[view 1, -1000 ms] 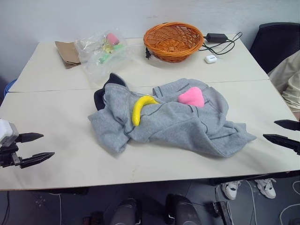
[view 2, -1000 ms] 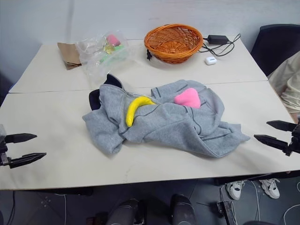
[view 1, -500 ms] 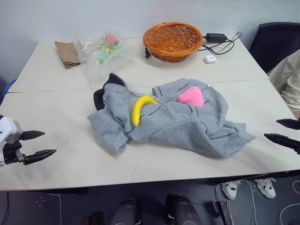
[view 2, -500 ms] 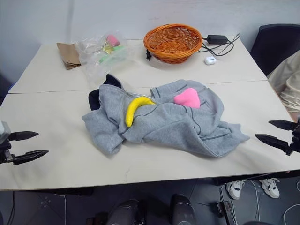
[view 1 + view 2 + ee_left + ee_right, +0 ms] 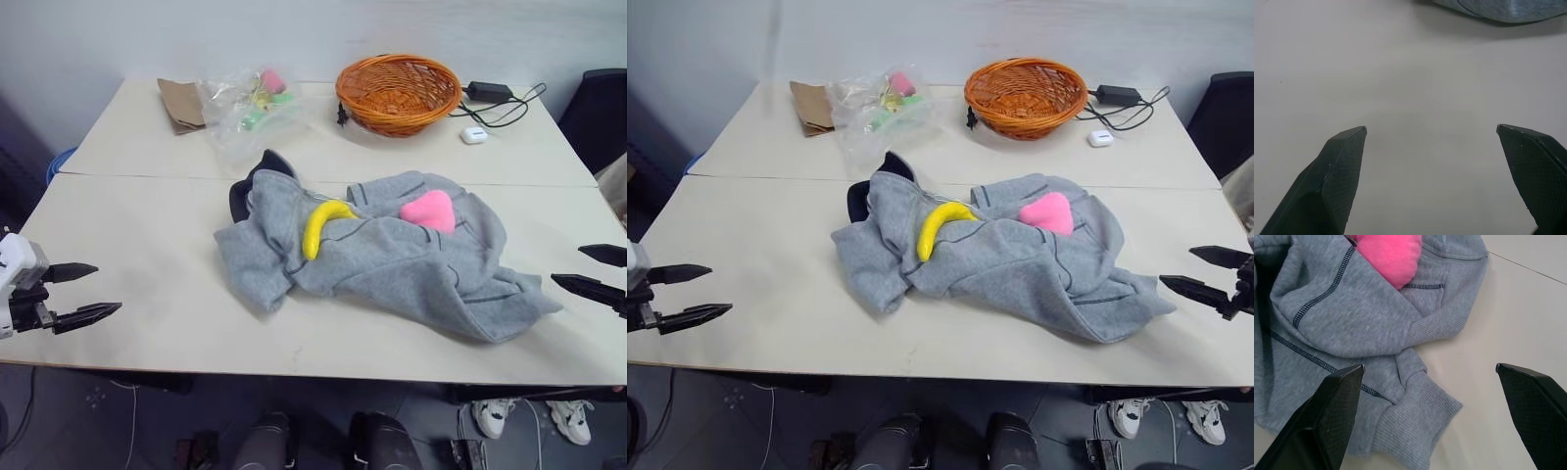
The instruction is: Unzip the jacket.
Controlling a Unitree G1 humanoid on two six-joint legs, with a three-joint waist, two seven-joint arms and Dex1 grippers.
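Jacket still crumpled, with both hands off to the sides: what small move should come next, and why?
Probably bring the left hand in toward the jacket and lift off the yellow banana. Both it and the right hand are open and apart from the fabric, while the banana and the pink toy lie on the bunched front, so the zipper cannot be made out yet.

Jacket (image 5: 392,259) zipper hidden in folds

Left hand (image 5: 86,292) hovering low at the near left edge, both black fingers spread wide, pointing inward toward the middle, holding nothing. Right hand (image 5: 1207,273) at the far right edge, mirrored, fingers likewise wide apart and empty, aimed inward.
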